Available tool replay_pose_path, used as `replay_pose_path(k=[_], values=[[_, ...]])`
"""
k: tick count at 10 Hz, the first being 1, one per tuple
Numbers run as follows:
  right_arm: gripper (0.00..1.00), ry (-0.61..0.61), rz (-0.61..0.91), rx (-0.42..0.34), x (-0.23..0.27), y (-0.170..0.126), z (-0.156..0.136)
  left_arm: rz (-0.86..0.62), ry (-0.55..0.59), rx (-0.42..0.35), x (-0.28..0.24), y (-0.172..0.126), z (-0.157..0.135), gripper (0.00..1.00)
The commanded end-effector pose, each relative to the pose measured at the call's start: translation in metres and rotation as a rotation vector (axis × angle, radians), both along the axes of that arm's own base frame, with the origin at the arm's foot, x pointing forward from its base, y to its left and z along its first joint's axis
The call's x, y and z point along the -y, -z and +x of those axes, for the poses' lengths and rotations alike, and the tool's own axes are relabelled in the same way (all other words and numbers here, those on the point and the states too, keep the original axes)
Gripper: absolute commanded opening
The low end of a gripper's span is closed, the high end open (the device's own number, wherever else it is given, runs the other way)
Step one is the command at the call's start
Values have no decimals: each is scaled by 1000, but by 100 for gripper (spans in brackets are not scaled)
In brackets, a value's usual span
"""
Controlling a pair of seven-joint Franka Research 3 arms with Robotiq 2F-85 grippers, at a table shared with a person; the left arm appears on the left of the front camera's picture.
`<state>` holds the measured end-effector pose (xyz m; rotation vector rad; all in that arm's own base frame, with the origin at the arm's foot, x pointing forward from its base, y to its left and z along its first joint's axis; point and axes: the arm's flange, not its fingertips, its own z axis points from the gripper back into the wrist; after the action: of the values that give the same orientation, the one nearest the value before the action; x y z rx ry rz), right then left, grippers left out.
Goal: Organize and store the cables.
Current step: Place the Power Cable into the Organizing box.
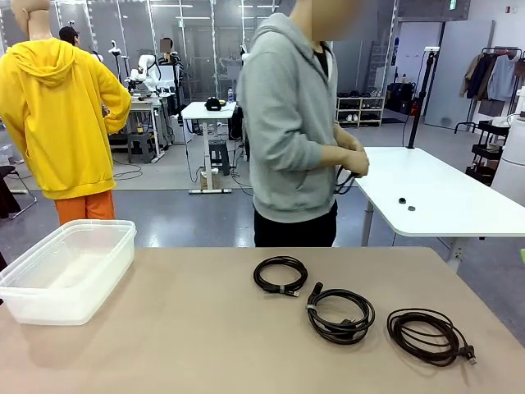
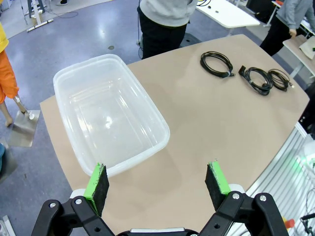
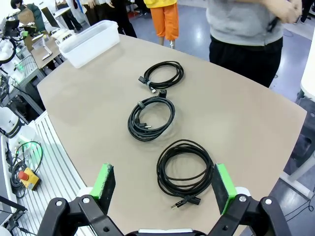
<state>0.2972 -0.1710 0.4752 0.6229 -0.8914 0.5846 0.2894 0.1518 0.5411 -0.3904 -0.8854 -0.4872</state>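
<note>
My left end effector [image 2: 156,173] and right end effector [image 3: 164,172] are released; three coiled black cables [image 1: 338,332] lie lower right in the front view.

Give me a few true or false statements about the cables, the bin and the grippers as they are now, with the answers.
1. Three coiled cables lie on the table: left cable, middle cable, right cable. True.
2. The clear bin already holds a cable. False: it is empty.
3. The right gripper is shut on a cable. False: it is open, holding nothing.
4. The person's hands hold a black cord. True.
5. The left gripper is open. True.
</note>
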Motion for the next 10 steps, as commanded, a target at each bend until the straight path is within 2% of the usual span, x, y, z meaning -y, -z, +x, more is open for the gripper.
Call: replay_pose_path(k=[1,10], values=[[100,-8,1,24,1,1,2,1,11,12,0,-2,-2,100],[100,-8,1,24,1,1,2,1,11,12,0,-2,-2,100]])
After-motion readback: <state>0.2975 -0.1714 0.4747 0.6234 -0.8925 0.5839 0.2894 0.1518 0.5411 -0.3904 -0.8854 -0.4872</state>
